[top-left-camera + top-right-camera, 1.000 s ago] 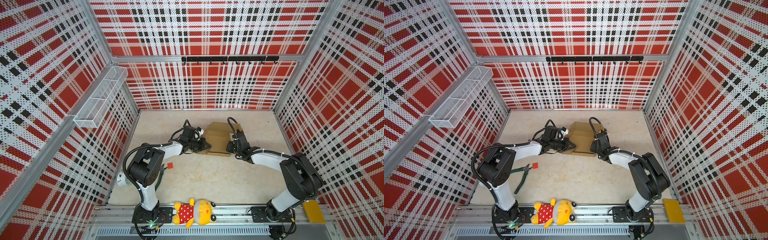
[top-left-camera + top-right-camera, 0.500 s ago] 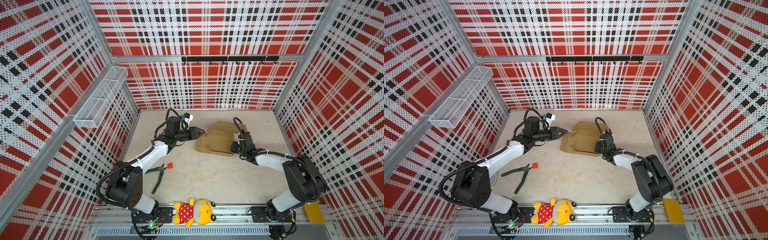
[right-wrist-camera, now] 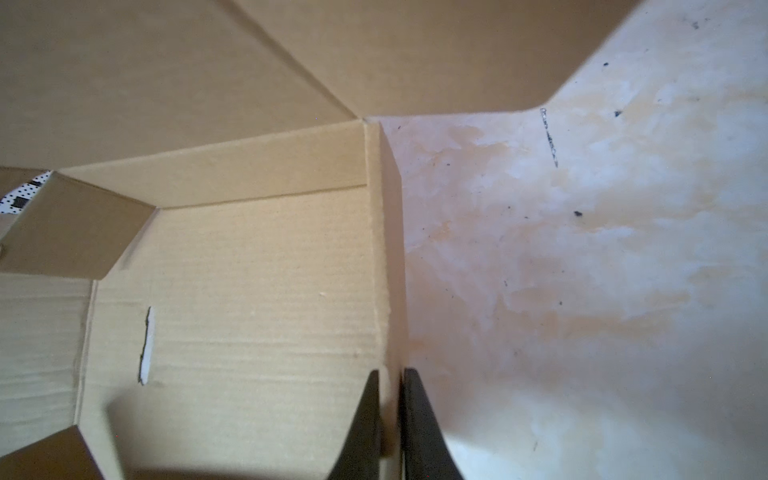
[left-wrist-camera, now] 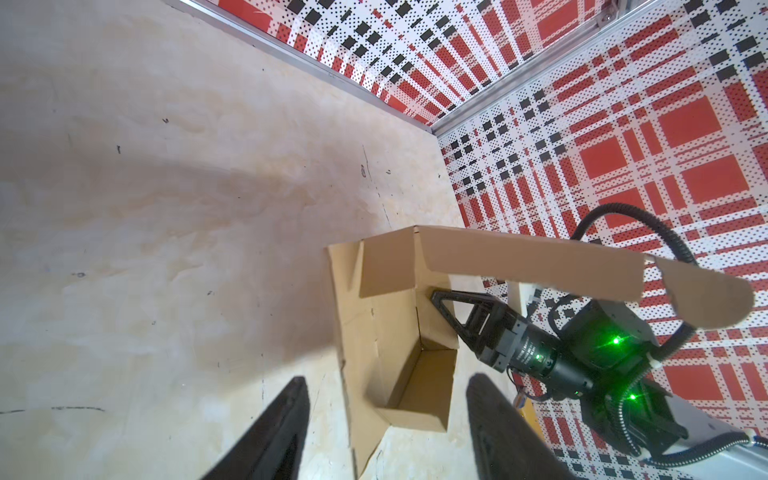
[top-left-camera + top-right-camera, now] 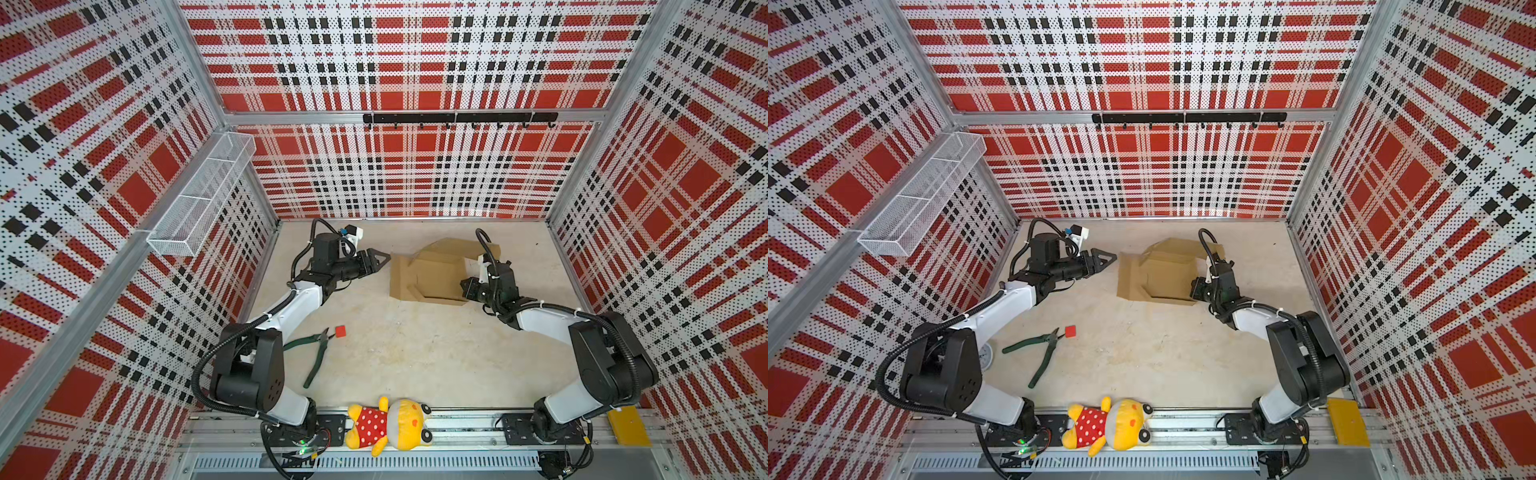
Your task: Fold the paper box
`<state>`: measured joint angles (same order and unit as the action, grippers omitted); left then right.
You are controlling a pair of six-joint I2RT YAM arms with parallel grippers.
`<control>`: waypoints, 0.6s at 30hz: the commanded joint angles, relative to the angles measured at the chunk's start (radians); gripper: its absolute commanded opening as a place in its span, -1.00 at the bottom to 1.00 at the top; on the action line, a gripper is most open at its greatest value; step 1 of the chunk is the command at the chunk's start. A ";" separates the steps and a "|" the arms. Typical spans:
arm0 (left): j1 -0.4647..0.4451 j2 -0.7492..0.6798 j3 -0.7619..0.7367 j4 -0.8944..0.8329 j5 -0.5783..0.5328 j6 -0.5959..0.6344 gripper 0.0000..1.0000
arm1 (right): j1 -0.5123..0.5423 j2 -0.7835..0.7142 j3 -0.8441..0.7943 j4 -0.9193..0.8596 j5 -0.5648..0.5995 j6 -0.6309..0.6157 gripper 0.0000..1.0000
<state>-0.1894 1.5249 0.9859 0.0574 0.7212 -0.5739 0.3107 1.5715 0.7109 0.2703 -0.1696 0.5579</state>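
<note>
Left side first: a white wire basket (image 5: 199, 195) hangs on the left wall, well above the floor (image 5: 415, 353). Below it the left gripper (image 5: 383, 260) is held high, jaws spread wide with nothing between them. Its tips are aimed at the paper box (image 5: 432, 276), with a strip of bare floor before the box's left edge.

Nearer the front, green-handled pliers (image 5: 316, 354) lie by the left arm (image 5: 291, 303), a small red block (image 5: 340, 331) just beside their nose. A round white dial (image 5: 984, 356) peeks out by the arm, marks too small to read. A yellow plush toy (image 5: 388, 428) lies on the front rail (image 5: 457, 419).

The middle of the floor is wide open, beige and mottled with little dark scuffs. The box sits toward the back, right of centre: left flap flat, big back panel tilted up, a band of bare floor behind it. The right gripper (image 5: 466, 286) is pinched narrow on the box's upright right-hand wall, one finger (image 3: 365, 419) inside, the other outside.

A yellow plate (image 5: 629, 426) sits at the front right corner. The walls (image 5: 415, 178) are perforated red, black and white plaid.
</note>
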 commanded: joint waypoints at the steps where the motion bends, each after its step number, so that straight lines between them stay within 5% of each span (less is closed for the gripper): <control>1: 0.021 -0.021 -0.031 0.058 0.026 0.004 0.33 | -0.030 0.015 -0.021 0.128 -0.087 0.045 -0.76; 7: 0.012 0.004 -0.066 0.098 0.020 0.000 0.36 | -0.032 0.042 0.000 0.134 -0.126 0.041 -0.76; 14: -0.026 0.054 -0.069 0.129 0.046 -0.019 -0.03 | -0.032 0.064 0.011 0.158 -0.169 0.058 -0.75; 18: -0.032 0.057 -0.064 0.146 0.060 -0.042 -0.08 | -0.029 0.057 0.011 0.154 -0.175 0.058 -0.75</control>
<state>-0.2161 1.5753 0.9241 0.1497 0.7612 -0.5980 0.2756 1.6241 0.7029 0.3592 -0.3222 0.6098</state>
